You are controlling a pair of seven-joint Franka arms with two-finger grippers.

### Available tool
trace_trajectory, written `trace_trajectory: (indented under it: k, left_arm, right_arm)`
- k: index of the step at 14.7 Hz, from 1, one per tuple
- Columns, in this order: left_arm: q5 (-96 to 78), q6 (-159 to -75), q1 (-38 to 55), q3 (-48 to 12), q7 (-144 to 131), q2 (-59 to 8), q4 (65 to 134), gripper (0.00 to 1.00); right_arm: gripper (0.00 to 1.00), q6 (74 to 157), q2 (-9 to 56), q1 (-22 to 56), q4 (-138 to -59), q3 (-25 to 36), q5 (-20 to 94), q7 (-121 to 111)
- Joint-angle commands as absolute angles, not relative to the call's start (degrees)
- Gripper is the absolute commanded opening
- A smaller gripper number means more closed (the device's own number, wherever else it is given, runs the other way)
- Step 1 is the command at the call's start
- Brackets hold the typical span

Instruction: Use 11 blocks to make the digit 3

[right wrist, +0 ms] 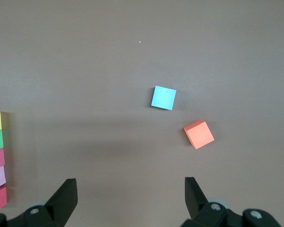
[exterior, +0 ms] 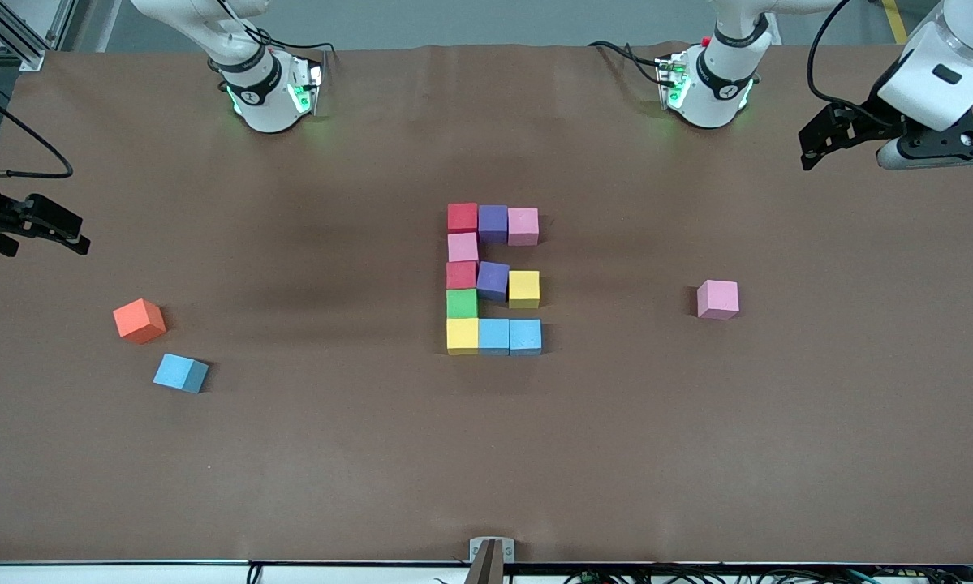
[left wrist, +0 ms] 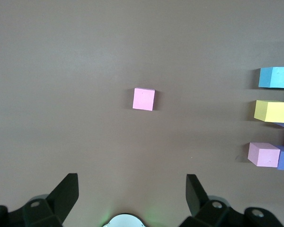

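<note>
While both wait, left claw (left wrist: 130, 198) wide, right claw (right wrist: 130, 198) wide, blocks (exterior: 493, 278) well apart.

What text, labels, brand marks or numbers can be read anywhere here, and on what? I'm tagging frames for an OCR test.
None can be read.
The blocks, the loose pink block, the loose light blue block and the orange cube have plain faces.
A small dark mark on each arm's base collar is too small to read.

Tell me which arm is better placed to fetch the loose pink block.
Left. The left hand, open, hangs over the pink block's end of the table; the right hand, also open, hangs over the orange cube's end.
</note>
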State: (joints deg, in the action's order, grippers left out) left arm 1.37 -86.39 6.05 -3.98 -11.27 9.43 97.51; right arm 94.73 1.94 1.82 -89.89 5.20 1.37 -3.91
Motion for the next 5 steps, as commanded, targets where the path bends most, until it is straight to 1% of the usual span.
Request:
trace_trajectory:
  k: [1, 5]
  left_arm:
    - [0.97, -86.31, 5.8, -3.78, -10.37, 8.96, 96.42, 1.0]
    - [0.88, -85.17, 5.89, -2.64, -10.11, 8.96, 96.42, 1.0]
  right_arm:
    - [1.0, 94.75, 1.67, 1.93, -89.91, 5.01, 1.05, -4.48]
    - [1.0, 94.92, 1.67, 1.93, -89.91, 5.01, 0.97, -4.48]
